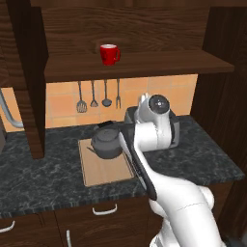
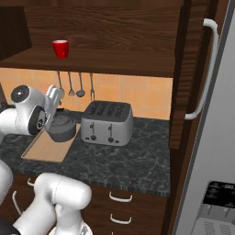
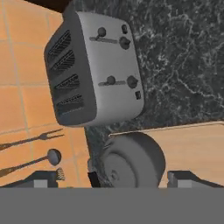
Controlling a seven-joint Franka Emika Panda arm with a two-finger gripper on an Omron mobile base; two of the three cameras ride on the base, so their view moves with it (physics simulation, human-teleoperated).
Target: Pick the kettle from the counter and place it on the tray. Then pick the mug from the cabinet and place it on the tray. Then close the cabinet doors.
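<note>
While the arm rises from the base, its gripper (image 3: 111,179) hangs above the kettle (image 1: 107,143) with its jaws spread wide and nothing between them; in the hand view one dark fingertip (image 3: 43,178) stands to either side of the kettle's domed lid. The kettle rests on the tray (image 1: 103,169), at the tray's far end, towards the wall. The tray lies flat on the counter (image 1: 43,173), above the drawer fronts. Just beside the tray and the kettle stands the silver toaster (image 2: 107,123), partly hidden by the arm in the left base view. Behind them, utensils (image 1: 99,95) hang against the orange tiled wall. Highest and farthest, the red mug (image 1: 109,54) stands upright on the shelf of the cabinet (image 1: 140,62), well apart from the tray. A cabinet door (image 1: 30,77) stands open at the left.
</note>
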